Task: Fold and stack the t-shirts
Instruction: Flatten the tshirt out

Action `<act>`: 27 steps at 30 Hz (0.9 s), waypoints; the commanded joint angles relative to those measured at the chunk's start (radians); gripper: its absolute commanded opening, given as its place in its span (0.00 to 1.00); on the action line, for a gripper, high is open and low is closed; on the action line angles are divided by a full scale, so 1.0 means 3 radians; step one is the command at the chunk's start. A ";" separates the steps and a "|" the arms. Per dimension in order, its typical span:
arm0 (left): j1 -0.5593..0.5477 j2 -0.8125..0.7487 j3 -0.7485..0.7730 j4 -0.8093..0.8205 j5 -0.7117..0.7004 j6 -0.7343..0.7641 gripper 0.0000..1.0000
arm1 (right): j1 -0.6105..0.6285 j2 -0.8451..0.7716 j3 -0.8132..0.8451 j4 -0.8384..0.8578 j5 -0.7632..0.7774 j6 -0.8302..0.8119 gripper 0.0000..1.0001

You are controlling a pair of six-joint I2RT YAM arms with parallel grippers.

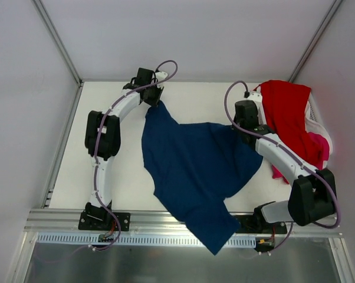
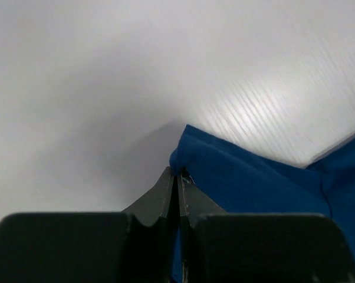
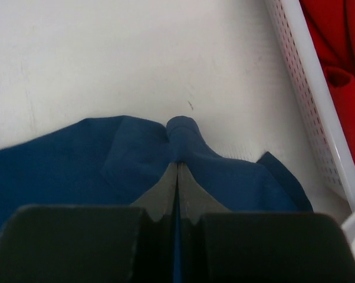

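The navy blue t-shirt point(image 1: 192, 168) lies spread over the middle of the table, its lower end hanging past the near edge; no chest print shows. My left gripper point(image 1: 154, 101) is shut on the shirt's far-left corner point(image 2: 189, 154), lifted above the table. My right gripper point(image 1: 239, 127) is shut on a bunched fold at the shirt's right edge point(image 3: 183, 132). The red t-shirt point(image 1: 286, 112) drapes over the basket at the far right, also seen in the right wrist view point(image 3: 337, 59). A bit of the pink t-shirt point(image 1: 320, 144) peeks out beneath it.
The white perforated plastic basket point(image 1: 316, 121) stands at the right edge; its wall point(image 3: 310, 100) is close to the right of my right gripper. The metal frame rail point(image 1: 166, 219) runs along the near edge. Walls enclose the table on the far and left sides.
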 commanded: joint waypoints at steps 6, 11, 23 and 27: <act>0.0386 0.0874 0.1312 -0.0357 -0.0337 0.0266 0.00 | -0.0016 0.0908 0.0845 -0.0009 0.0422 -0.0088 0.01; 0.0621 0.1227 0.1889 -0.0296 -0.0811 0.0032 0.00 | -0.0016 0.1375 0.1290 -0.0463 0.0998 0.0115 0.01; 0.0883 0.0611 0.1769 0.0119 -0.1166 -0.0822 0.99 | -0.0179 0.2286 0.2774 -0.1830 0.1814 0.0689 1.00; 0.0623 -0.0075 0.1289 0.0114 -0.1344 -0.0756 0.99 | -0.0174 0.1955 0.2559 -0.1840 0.1809 0.0761 1.00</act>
